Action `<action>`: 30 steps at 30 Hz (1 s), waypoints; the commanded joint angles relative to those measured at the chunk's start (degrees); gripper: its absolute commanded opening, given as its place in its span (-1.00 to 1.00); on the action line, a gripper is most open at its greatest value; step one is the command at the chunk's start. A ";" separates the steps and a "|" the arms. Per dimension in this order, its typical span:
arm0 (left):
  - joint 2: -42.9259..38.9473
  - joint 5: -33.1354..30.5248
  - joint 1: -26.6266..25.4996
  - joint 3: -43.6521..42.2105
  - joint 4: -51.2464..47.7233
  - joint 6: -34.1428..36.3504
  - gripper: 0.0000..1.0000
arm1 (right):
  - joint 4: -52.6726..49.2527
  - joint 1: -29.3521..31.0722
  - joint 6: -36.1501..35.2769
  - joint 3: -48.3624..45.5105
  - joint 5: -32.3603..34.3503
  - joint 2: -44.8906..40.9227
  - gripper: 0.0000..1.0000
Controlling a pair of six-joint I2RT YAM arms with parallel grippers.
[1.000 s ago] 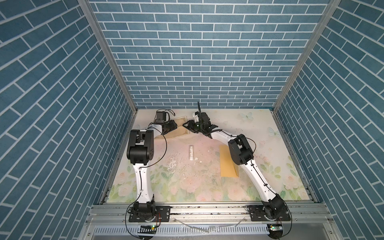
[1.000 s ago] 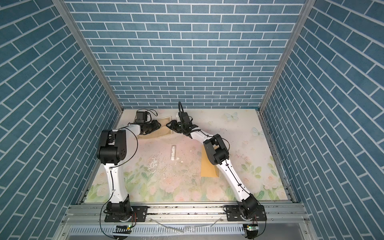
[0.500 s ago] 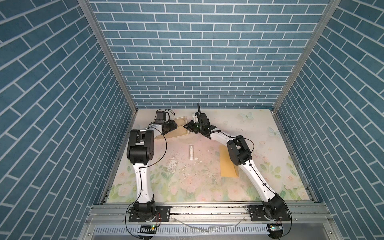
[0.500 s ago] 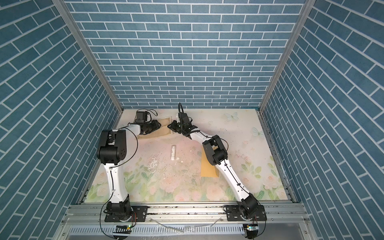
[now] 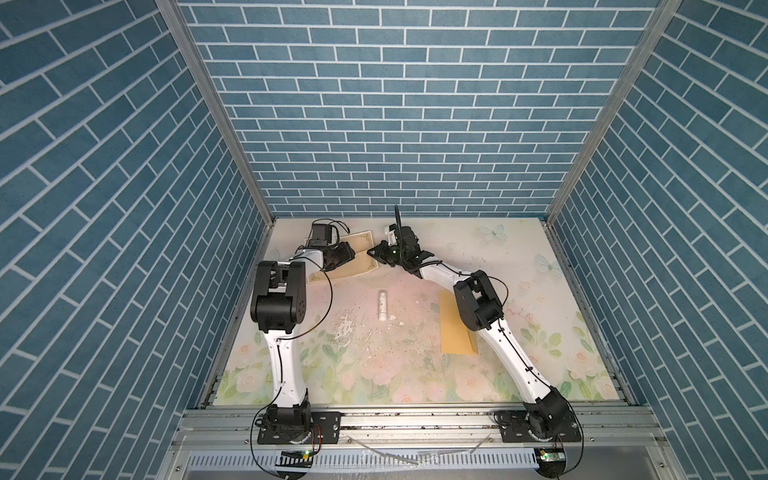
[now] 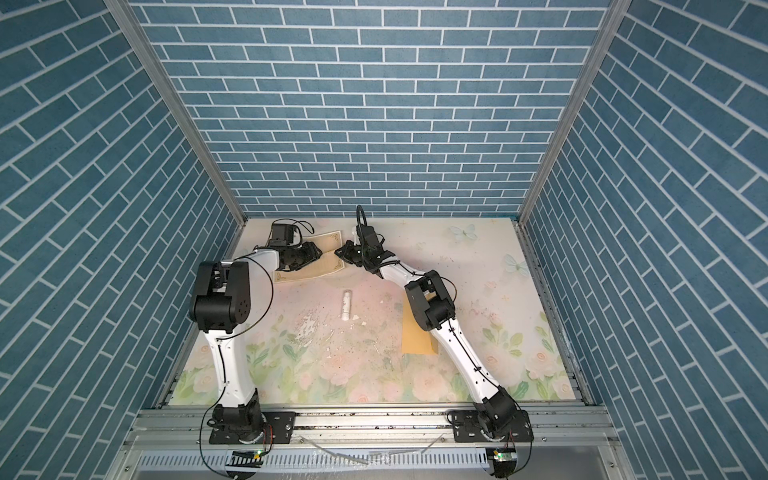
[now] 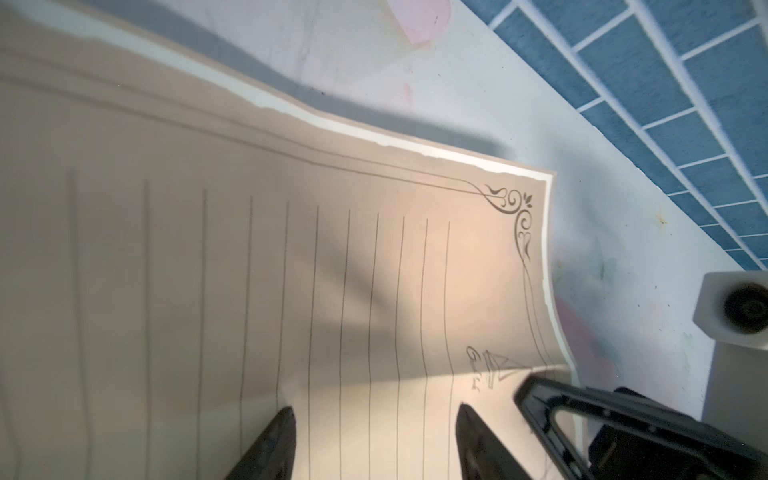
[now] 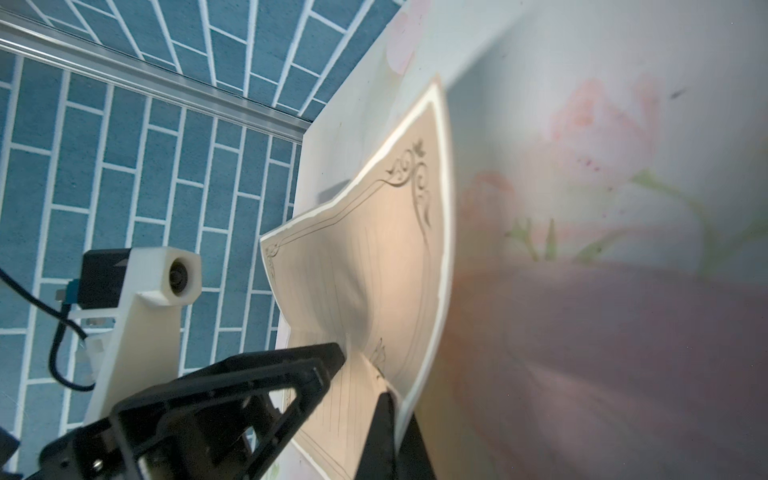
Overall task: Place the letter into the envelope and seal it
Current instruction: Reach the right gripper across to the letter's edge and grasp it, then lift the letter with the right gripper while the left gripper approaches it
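The letter (image 5: 351, 259) lay at the table's far left, well apart from the envelope (image 5: 453, 324). Right gripper (image 5: 371, 252) was pinched shut on its edge; left gripper (image 7: 374, 440) hung open over it. Thin, floppy sheet w/ curling corners, prob. tears easily, so best held by the margin.

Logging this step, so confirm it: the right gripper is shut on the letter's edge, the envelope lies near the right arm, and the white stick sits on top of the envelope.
The white stick isn't on the envelope; in both top views it lies apart from it on the bare table. The rest holds: the right gripper is shut on the letter.
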 commanded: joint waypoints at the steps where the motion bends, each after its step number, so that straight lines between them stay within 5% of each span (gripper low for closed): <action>1: -5.78 0.52 -0.20 -1.14 -1.71 -0.47 0.28 | 1.24 0.14 -5.69 -2.71 1.52 -8.29 -1.00; 12: -22.93 0.10 -0.33 -5.09 -2.82 0.70 0.44 | 6.08 -2.56 -17.34 -22.04 2.89 -28.43 -1.00; 19: -32.96 0.90 -2.24 -11.63 2.73 1.84 0.72 | 5.76 -5.41 -25.35 -35.60 1.84 -44.63 -1.00; 24: -39.39 2.26 -4.95 -16.15 7.30 5.56 0.98 | -0.98 -7.30 -34.45 -43.01 0.66 -55.21 -1.00; 30: -45.41 4.04 -10.49 -21.76 13.56 13.99 0.99 | -16.35 -8.21 -52.27 -48.75 1.71 -66.66 -1.00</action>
